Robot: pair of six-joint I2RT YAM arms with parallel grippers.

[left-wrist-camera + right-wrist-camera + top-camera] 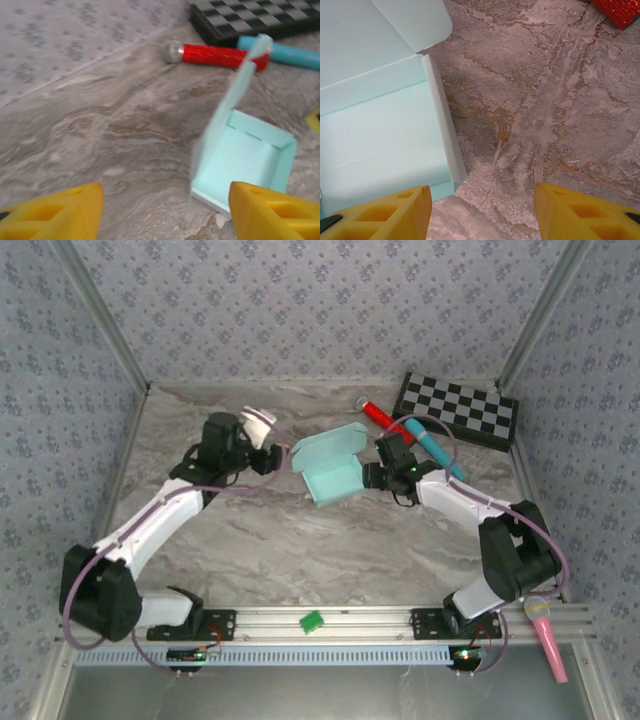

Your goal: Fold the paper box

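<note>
Half-formed paper box (pixel 333 468), lid up, on table (pixel 300 550).
left gripper (pixel 166 212) fingers apart, empty; right gripper (pixel 482 212) apart, beside box wall.

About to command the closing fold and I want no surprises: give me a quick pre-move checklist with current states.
1. Open, empty left end effector: ok.
2. Open, empty right end effector: ok.
3. Side walls of the paper box standing: ok.
4. Box lid folded shut: not ok, it stands open.
5. The red marker clear of the lid: ok.
</note>
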